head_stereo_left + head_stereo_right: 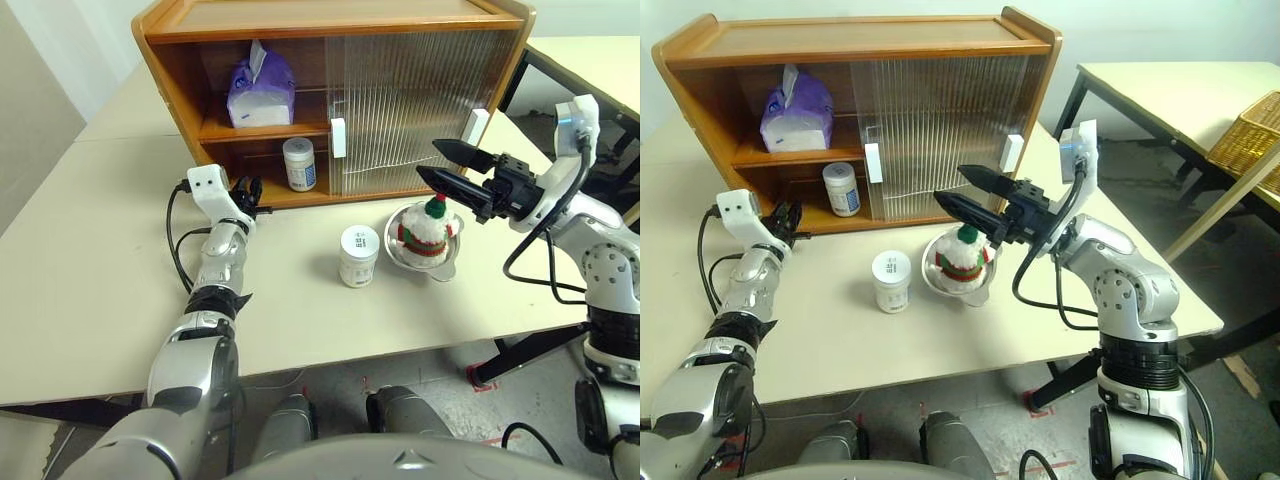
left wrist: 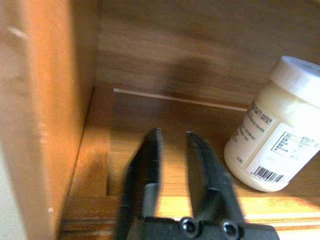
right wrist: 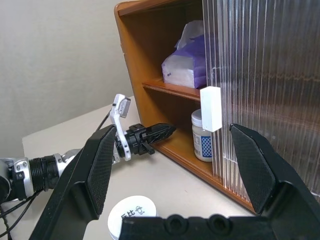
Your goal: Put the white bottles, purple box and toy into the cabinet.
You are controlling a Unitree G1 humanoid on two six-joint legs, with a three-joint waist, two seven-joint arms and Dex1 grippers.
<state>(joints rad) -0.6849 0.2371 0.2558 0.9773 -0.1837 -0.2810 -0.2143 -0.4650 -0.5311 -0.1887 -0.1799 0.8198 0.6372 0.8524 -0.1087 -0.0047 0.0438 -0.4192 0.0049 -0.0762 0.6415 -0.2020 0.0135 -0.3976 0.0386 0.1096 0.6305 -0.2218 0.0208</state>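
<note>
My left fingers (image 2: 172,165) sit almost pressed together and empty at the mouth of the brown wooden cabinet (image 1: 175,60), at its lower compartment's open left side, where one squat white plastic jar with a blue-printed label (image 1: 299,164) already stands just beside them. The soft lavender tissue pack (image 1: 260,92) rests on the inner shelf above. The second white jar (image 1: 359,256) is out on the pale counter (image 1: 90,270) in front of the cabinet, and just beside it the fluffy white knitted toy with red and green bands (image 1: 428,228) sits in a shiny steel bowl (image 1: 400,256). My right fingers (image 1: 447,166) are spread wide and hold nothing, hovering above the toy. To my mind the step in hand is closing the left fingers and moving them right towards the stored jar, keeping them in the lower compartment. The right fingers should then drop straight over the toy, pinch its soft body low enough not to slip, and lift without dragging the bowl.
</note>
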